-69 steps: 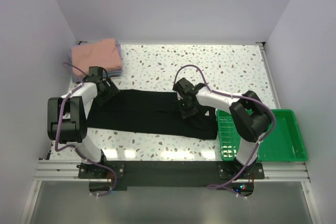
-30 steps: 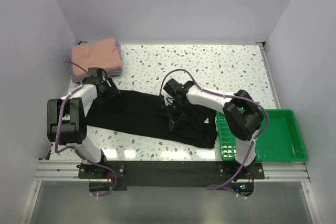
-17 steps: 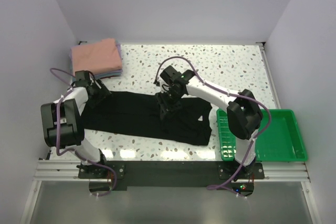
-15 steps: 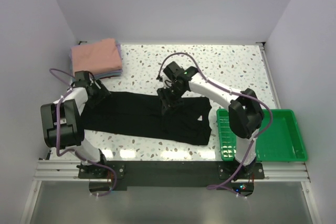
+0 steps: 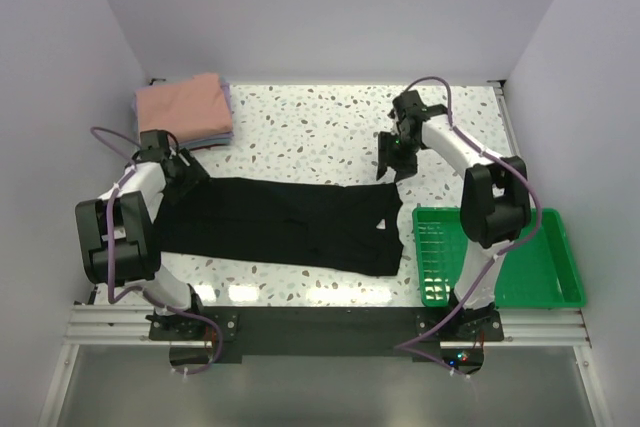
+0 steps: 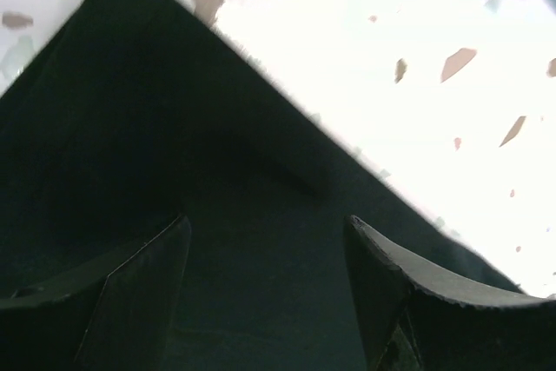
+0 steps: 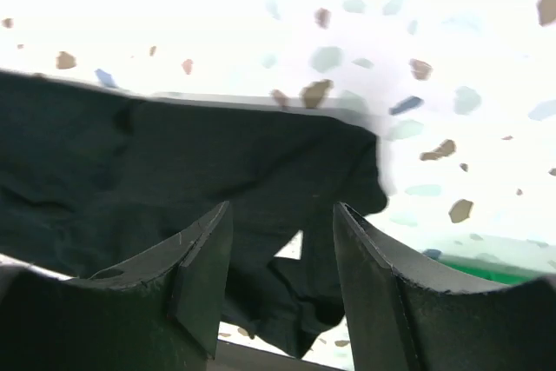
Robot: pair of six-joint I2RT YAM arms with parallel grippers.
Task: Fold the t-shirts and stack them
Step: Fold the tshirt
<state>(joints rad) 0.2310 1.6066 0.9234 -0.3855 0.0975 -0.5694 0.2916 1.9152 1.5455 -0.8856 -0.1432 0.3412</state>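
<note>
Across the middle of the tabletop (image 5: 330,117) the black t-shirt (image 5: 280,222) lies as a long flat band, its length running from the left arm's side towards the green tray (image 5: 535,252). It looks already narrowed lengthwise. I judge it is laid out like this so that one end can be brought over the other in a crosswise fold. Its right end is less tidy, with a few rumples and a small white tag (image 5: 381,225) showing on top, and it stops just beside the tray. The stack of folded t-shirts (image 5: 183,110) sits at the far left corner, salmon-pink on top with a lavender edge beneath, well apart from the black one. That is presumably where the black one goes once folded.

At the shirt's left end, the left gripper (image 6: 268,223) sits low over a corner of the cloth with its jaws spread wide. Black fabric fills the gap between them, and the hem's edge runs diagonally just beyond. Nothing is pinched, and I cannot tell whether the fingers touch the cloth or hover just over it. The placement suits pinning or taking that corner.

Over bare tabletop near the shirt's far right corner, the right gripper (image 7: 282,208) hangs clear above the surface. Its jaws are also spread and empty, and its camera looks down on the rumpled right end.
</note>
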